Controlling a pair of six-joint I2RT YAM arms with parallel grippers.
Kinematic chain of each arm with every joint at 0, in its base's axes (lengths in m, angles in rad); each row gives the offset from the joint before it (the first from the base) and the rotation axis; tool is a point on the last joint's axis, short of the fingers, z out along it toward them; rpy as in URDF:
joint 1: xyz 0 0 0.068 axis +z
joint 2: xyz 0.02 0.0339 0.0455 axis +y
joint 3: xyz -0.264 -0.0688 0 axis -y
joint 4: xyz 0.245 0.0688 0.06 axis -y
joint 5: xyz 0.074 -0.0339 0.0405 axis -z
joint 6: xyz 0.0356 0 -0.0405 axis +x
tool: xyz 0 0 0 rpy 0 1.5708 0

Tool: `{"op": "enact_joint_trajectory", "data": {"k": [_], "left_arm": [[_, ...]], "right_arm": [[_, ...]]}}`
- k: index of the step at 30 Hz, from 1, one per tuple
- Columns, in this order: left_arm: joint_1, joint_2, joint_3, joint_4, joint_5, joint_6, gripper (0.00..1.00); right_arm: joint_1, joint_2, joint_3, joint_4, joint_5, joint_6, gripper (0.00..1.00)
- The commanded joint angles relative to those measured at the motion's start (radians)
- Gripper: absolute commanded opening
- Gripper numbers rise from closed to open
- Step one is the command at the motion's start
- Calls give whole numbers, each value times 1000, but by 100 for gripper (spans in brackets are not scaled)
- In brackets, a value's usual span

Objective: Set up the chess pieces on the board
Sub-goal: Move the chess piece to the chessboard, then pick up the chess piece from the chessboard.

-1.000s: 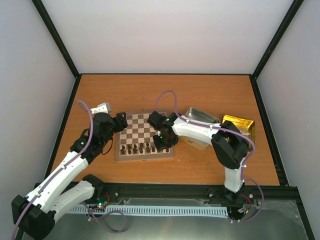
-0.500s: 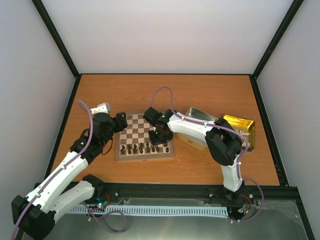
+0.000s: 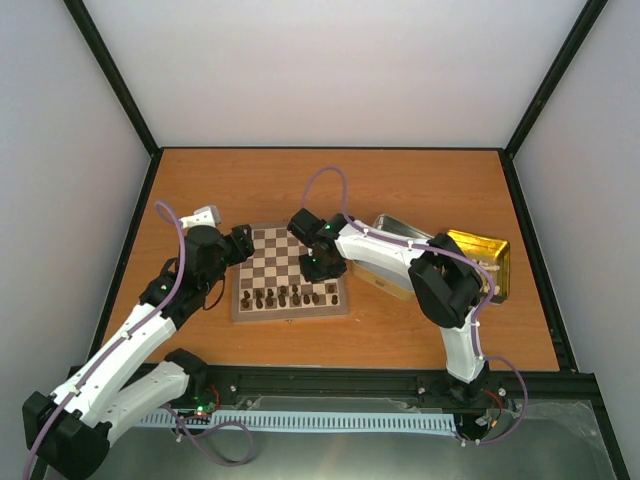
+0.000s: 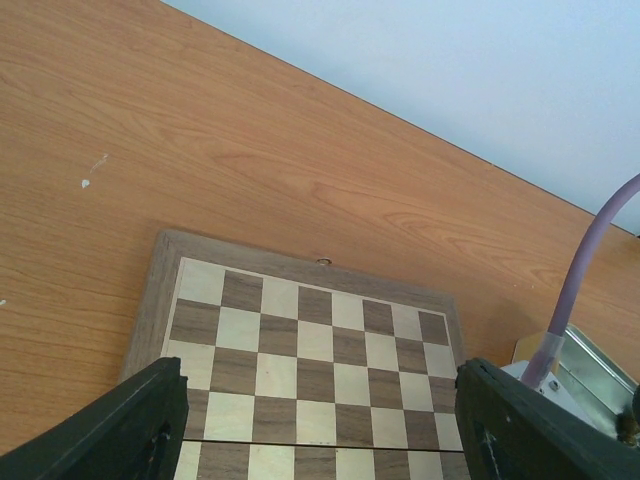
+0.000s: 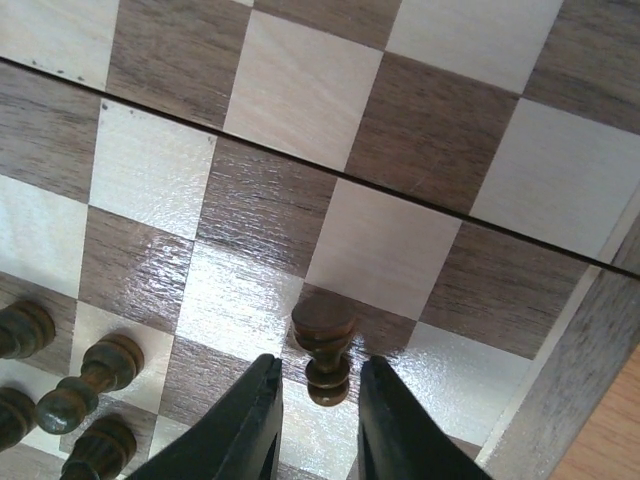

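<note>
We logged the right arm stretched left over the chessboard (image 3: 290, 272). The right gripper (image 5: 320, 365) was narrow around one dark pawn (image 5: 322, 330), and we could not tell if it touched. Four other dark pieces (image 5: 105, 362) stood nearby. The left gripper (image 4: 320, 378) was wide and empty.

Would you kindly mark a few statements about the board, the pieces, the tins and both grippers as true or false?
1. A dark piece stands upright between the right gripper's fingers. True.
2. The left gripper holds a piece. False: it is open and empty, at the board's left edge.
3. White pieces fill the board's far rows. False: those rows are bare, and only dark pieces stand there, in the near rows.
4. The gold tin lies right of the silver tin. True.
</note>
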Motion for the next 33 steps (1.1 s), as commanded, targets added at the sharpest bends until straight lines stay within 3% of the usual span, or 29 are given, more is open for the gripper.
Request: {"op": "enact_joint_trajectory", "data": {"k": [1, 16, 20, 24, 29, 33], "left_arm": [[6, -12, 19, -5, -15, -9, 74], [6, -23, 8, -1, -17, -17, 74], [6, -21, 10, 0, -11, -17, 74], [6, -18, 1, 4, -7, -18, 74], [6, 5, -40, 10, 20, -28, 77], [6, 34, -85, 67, 157, -29, 86]], "right_arm": [[0, -12, 22, -7, 14, -33, 24], [9, 56, 26, -19, 32, -63, 22], [8, 65, 18, -17, 40, -66, 16], [9, 62, 3, -3, 72, -67, 5], [8, -19, -46, 106, 92, -118, 3], [-10, -119, -106, 239, 39, -197, 3]]}}
